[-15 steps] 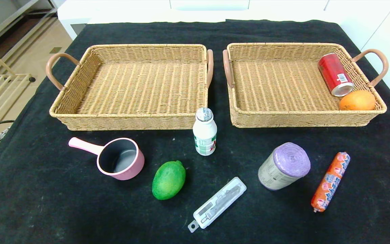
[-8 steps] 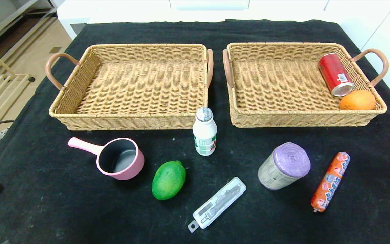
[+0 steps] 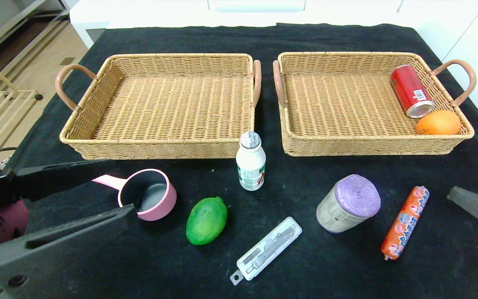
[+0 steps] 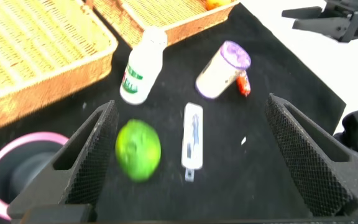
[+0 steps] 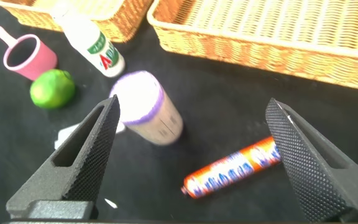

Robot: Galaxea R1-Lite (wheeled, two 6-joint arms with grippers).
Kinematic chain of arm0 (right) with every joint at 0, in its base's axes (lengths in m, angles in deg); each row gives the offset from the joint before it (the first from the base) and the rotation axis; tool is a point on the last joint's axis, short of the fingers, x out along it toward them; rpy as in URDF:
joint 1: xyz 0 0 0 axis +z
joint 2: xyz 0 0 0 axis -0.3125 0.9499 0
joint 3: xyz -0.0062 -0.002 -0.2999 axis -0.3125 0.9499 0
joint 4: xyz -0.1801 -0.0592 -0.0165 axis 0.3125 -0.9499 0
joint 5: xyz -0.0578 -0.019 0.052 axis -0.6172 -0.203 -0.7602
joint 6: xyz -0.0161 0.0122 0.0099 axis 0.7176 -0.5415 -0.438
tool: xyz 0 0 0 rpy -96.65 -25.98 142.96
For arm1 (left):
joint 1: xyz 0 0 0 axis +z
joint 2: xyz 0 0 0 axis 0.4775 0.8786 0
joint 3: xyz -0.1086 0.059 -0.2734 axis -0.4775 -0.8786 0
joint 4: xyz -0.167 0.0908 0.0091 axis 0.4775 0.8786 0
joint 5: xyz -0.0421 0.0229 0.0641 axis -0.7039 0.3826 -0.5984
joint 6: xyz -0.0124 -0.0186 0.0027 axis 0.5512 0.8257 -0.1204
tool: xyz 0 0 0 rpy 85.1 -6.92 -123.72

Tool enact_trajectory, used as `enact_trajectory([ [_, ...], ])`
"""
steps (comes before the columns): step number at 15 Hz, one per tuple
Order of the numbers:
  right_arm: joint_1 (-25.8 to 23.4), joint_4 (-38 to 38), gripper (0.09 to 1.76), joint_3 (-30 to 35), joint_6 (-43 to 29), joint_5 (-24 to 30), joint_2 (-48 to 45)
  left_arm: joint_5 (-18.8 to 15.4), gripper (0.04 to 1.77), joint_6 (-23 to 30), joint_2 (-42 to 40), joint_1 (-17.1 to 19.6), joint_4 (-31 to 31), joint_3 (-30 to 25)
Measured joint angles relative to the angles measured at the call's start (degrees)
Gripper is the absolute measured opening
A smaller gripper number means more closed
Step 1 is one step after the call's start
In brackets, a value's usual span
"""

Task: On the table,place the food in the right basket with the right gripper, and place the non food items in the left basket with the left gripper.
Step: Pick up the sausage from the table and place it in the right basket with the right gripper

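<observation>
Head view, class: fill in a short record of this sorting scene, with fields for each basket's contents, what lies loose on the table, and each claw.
left basket: empty
right basket: can, orange
loose food: bottle, green fruit, sausage
loose non-food: pink pot, clear case, purple roll
left claw: open, beside the pot
right claw: open, beside the sausage

Before you: two baskets and eight items, one of each kind.

You have two wicker baskets, the left basket [image 3: 160,104] and the right basket [image 3: 347,104]. You also have one red can [image 3: 411,91], one orange [image 3: 438,123], one pink saucepan [image 3: 147,194], one white drink bottle [image 3: 250,161], one green mango [image 3: 206,220], one clear plastic case [image 3: 266,250], one purple-topped roll [image 3: 348,203] and one sausage [image 3: 405,222].
</observation>
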Motion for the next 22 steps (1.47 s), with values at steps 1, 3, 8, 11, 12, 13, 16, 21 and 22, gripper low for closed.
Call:
enact_trajectory([
  [1,0.35,1.05,1.71,-0.39,-0.66,0.01,0.85,0.05,1.72,-0.59,1.49,-0.28,-0.06,0.88],
  [3,0.68,1.11,1.71,-0.44,-0.68,-0.07,1.88,0.05,1.72,-1.05,3.69,-0.5,-0.3,1.99],
  [8,0.8,1.35,1.71,-0.28,-0.3,-0.27,2.51,0.38,1.72,-1.24,5.9,-0.48,-0.85,1.18],
  [11,0.8,1.33,1.71,-0.24,-0.33,-0.27,2.67,0.46,1.72,-1.28,5.99,-0.48,-1.0,0.83],
  [12,0.8,1.22,1.71,-0.27,-0.3,-0.18,2.69,0.41,1.72,-1.33,5.99,-0.48,-0.99,0.69],
  [13,0.8,1.13,1.71,-0.28,-0.3,-0.16,2.72,0.33,1.72,-1.33,5.88,-0.48,-1.0,0.52],
  [16,0.8,0.61,1.71,-1.02,-0.33,-3.05,3.06,0.82,1.72,-1.83,5.77,-0.48,-0.91,0.16],
  [21,0.74,-11.11,1.71,-7.56,-0.78,-13.37,5.75,2.5,1.72,-1.9,5.72,-0.39,-0.91,0.38],
  [22,0.68,-17.03,1.71,-9.98,-1.6,-14.68,6.1,2.51,1.72,-1.91,5.72,-0.39,-0.88,0.39],
])
